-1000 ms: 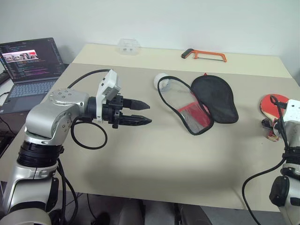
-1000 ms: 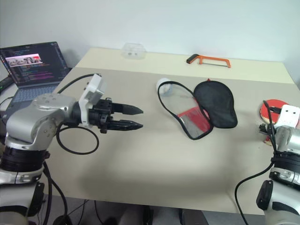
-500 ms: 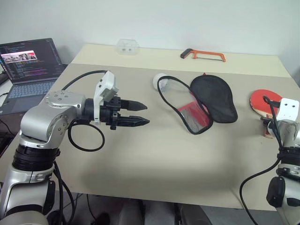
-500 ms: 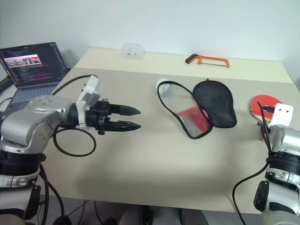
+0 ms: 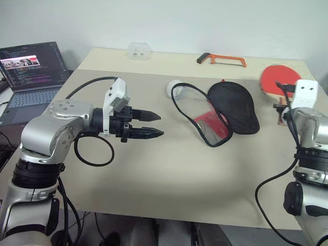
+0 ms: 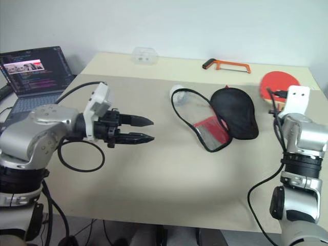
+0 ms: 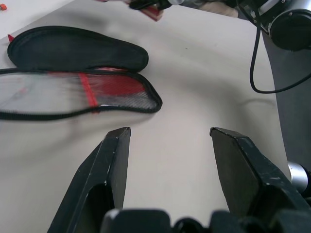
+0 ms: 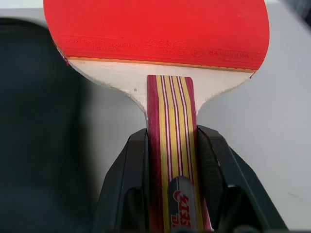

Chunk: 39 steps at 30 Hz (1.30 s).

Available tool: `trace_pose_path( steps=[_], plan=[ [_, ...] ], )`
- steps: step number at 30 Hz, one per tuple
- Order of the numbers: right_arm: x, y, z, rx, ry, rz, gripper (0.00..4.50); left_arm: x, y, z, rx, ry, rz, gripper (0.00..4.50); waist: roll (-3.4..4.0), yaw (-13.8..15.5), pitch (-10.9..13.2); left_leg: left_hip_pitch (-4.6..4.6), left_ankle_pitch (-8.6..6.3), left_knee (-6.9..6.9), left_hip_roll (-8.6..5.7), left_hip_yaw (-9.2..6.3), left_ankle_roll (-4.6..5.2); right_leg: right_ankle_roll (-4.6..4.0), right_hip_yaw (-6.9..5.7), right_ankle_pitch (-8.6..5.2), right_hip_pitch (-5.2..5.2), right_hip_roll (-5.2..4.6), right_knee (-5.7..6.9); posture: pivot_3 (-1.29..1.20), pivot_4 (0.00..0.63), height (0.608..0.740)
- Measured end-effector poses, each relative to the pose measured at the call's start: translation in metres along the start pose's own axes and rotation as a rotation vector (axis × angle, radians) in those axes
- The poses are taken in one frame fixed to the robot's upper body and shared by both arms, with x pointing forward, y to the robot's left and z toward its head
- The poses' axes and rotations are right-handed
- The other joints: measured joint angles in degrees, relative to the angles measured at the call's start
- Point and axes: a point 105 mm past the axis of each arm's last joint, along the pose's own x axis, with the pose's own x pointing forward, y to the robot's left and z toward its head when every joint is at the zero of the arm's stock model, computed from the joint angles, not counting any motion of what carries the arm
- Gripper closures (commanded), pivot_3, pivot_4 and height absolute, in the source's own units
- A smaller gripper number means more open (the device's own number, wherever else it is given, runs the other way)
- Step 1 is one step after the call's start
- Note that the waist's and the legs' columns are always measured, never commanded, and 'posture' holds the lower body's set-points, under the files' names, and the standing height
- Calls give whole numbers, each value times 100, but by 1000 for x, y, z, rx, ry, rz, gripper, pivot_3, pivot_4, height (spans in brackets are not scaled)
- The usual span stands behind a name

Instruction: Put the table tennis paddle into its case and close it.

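Seen from the head camera, nearest at about 8 o'clock, the left gripper (image 5: 154, 125) hangs above the beige table (image 5: 169, 179), its two black fingers pointing toward 3 o'clock and parted with a clear gap, nothing between them. In the left wrist view the same fingers (image 7: 109, 165) frame bare tabletop, with the case lying beyond their tips.

At about 3 o'clock, the right gripper (image 8: 172, 160) is clamped on the striped wooden handle of the table tennis paddle (image 5: 277, 79); the right wrist view shows both fingers pressed against the handle's sides. The paddle's red face is raised clear of the table, toward 2 o'clock, beyond the gripper's white camera block.

Near the centre, slightly toward 1 o'clock, the case (image 5: 218, 113) lies unzipped and spread flat on the table: the black fabric half on the side nearer the paddle, the half with clear mesh and a red patch on the side toward the left gripper. The paddle and the case are apart. A white ball (image 5: 173, 88) sits just beside the mesh half's far rim, at about 12 o'clock.

Farther, at 10 o'clock, an open laptop (image 5: 32, 72) stands off the table's edge. Farthest, along the rear strip of the table, lie a small clear plastic box (image 5: 139, 50) at 11 o'clock and an orange hacksaw (image 5: 221, 60) at 1 o'clock.
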Motion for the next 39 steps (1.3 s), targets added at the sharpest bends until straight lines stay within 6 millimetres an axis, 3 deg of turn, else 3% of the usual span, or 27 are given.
trace_pose_path(
  steps=[3,10,29,39],
  plan=[
    [-4,39,6,-47,-11,148,3472,-2,0,0,-9,-3,13,1659,0,-1,0,-2,0,-1,1,2,0,0,5,0,-6,1,3,0,150,740],
    [-3,72,0,-100,16,254,3472,-5,-3,-1,-13,-2,29,1659,0,63,0,-6,0,0,6,1,0,0,2,0,-7,-7,-2,0,150,740],
    [17,73,-36,-173,144,271,3472,-16,-1,-1,-25,3,118,1659,0,40,0,-6,0,-1,4,5,0,0,7,0,-13,-5,0,0,150,740],
    [21,74,-40,-178,148,282,3472,-18,4,-7,-29,21,161,1659,0,39,0,-6,0,-1,5,6,0,0,8,0,-13,-5,1,0,150,740]
  ],
)
